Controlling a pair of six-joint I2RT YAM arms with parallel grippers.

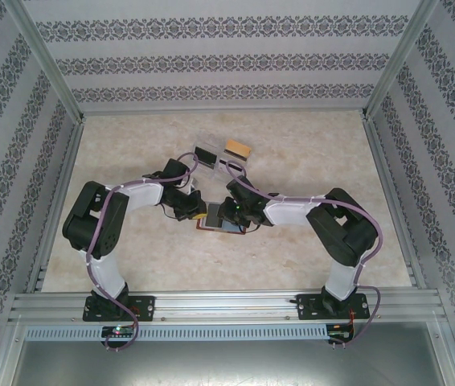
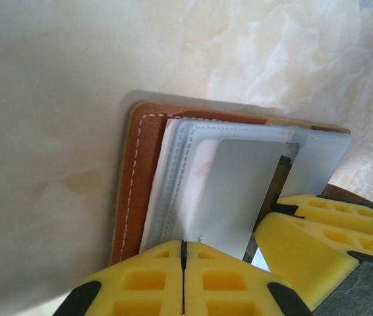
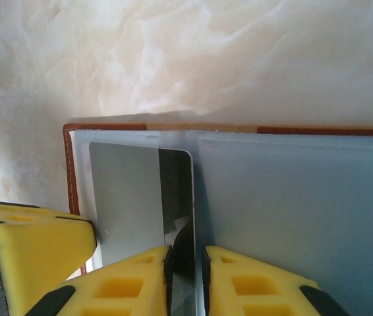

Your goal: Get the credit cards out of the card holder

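The brown card holder [image 1: 226,227] lies open on the table, blue-grey pockets [image 3: 292,210] up, its stitched leather rim [image 2: 140,184] at the left. A grey credit card [image 3: 124,197] with a dark stripe sticks partly out of a pocket [image 2: 232,191]. My left gripper [image 2: 184,247] is shut with nothing between its pads, tips down on the holder's left pocket. My right gripper [image 3: 185,263] is open by a narrow gap, straddling the card's striped long edge [image 1: 231,215]. Its yellow fingers [image 2: 318,224] stand close beside the left ones.
A clear plastic tray [image 1: 207,153] sits behind the two grippers, with a yellow-orange card [image 1: 237,148] at its right end. Marble-patterned tabletop [image 1: 332,161] lies all around, fenced by metal frame rails [image 1: 388,201] and patterned walls.
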